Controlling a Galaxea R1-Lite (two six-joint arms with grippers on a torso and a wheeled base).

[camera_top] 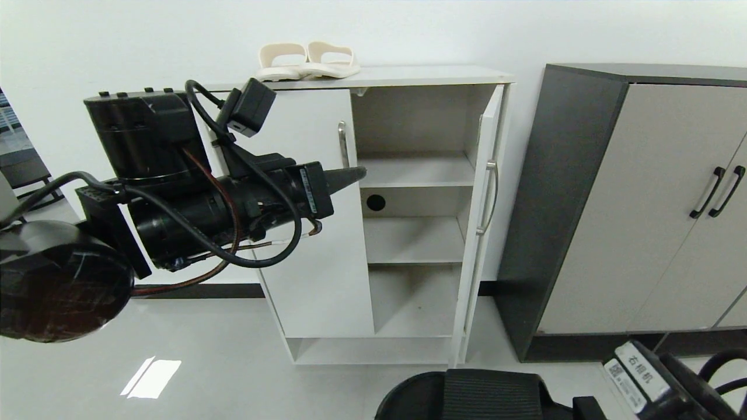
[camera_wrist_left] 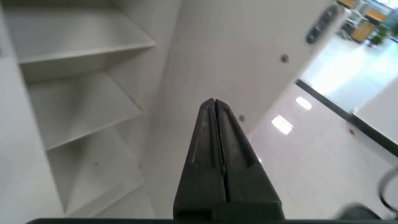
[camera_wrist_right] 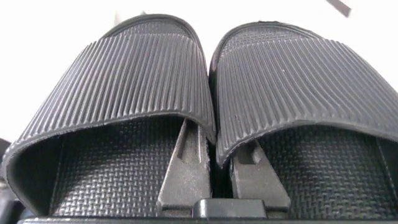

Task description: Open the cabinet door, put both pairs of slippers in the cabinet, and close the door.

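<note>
Cabinet [camera_top: 327,280], white, stands against the wall before us, and we take it from its left side across. Our left gripper [camera_top: 353,174] hangs in front of the closed left door [camera_top: 318,262], level with the lower end of its silver handle [camera_top: 343,144]; the tip points towards the open half. In the left wrist view its two black fingers [camera_wrist_left: 208,134] are pressed flat together with nothing between them. Above, on the left part of the cabinet's top, lies a pair of cream slippers [camera_top: 307,61], side by side and touching, with wide straps. Next comes the open compartment [camera_top: 417,233]: two pale shelves, a floor board, and a round hole [camera_top: 376,202] in the back panel. The right door [camera_top: 481,245] is swung out towards us, its own silver handle [camera_top: 492,198] facing right. Beyond it stands a dark grey cupboard [camera_top: 560,204] with two light doors and two black handles [camera_top: 716,191]. Low down, right of the middle, we see the black slippers [camera_top: 484,394], ribbed across the straps and studded on the footbeds. The right gripper [camera_wrist_right: 219,142] holds this pair: one finger [camera_wrist_right: 185,171] lies inside each slipper, and the two inner side walls are pinched between them.
</note>
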